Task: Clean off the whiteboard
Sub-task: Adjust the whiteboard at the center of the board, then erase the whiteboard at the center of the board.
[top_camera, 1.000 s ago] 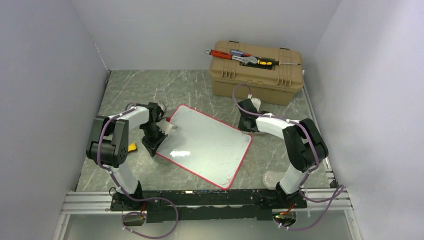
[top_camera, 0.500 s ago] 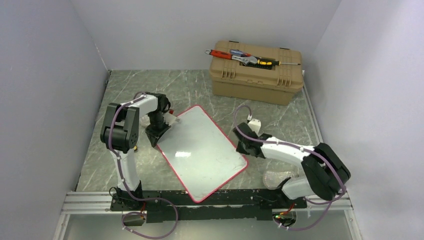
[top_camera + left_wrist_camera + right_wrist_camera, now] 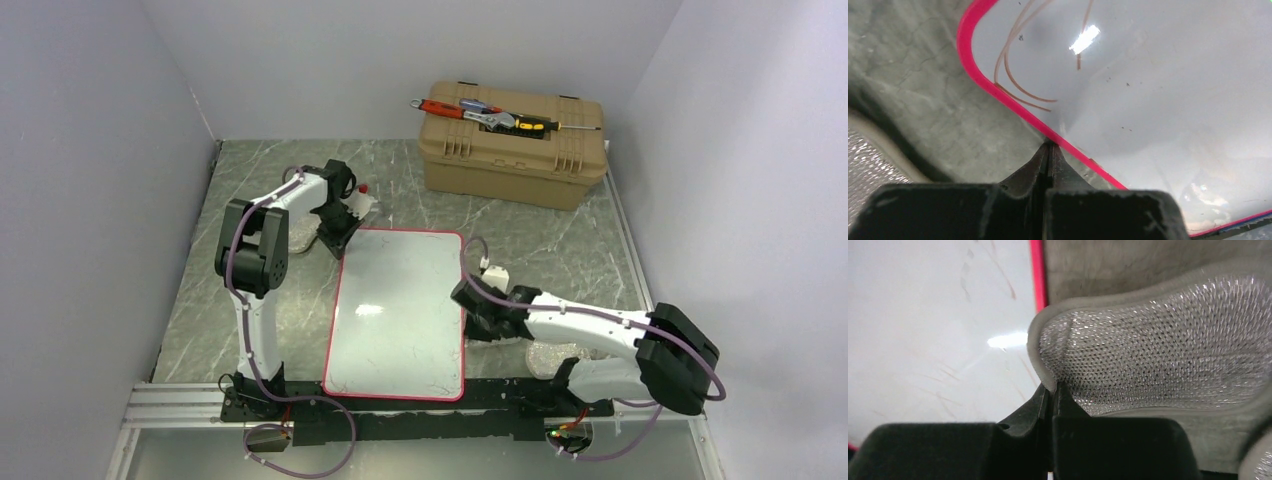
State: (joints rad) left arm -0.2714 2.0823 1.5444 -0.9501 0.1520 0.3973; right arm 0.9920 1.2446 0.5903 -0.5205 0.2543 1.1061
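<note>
Touching the closed left pincer (image 3: 1049, 150) at its tips, whiteboard (image 3: 1158, 90) rim.

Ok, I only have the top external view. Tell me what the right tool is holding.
Observer: The right tool is shut on the hemmed edge of a grey mesh cloth.
Operator: Now report any ink near it.
Observer: Faint reddish strokes show on the glossy white red-rimmed whiteboard beside that cloth.
Operator: Check the left tool.
Observer: The left tool is shut with nothing between its fingers, and its tips are at the board's red rim.
</note>
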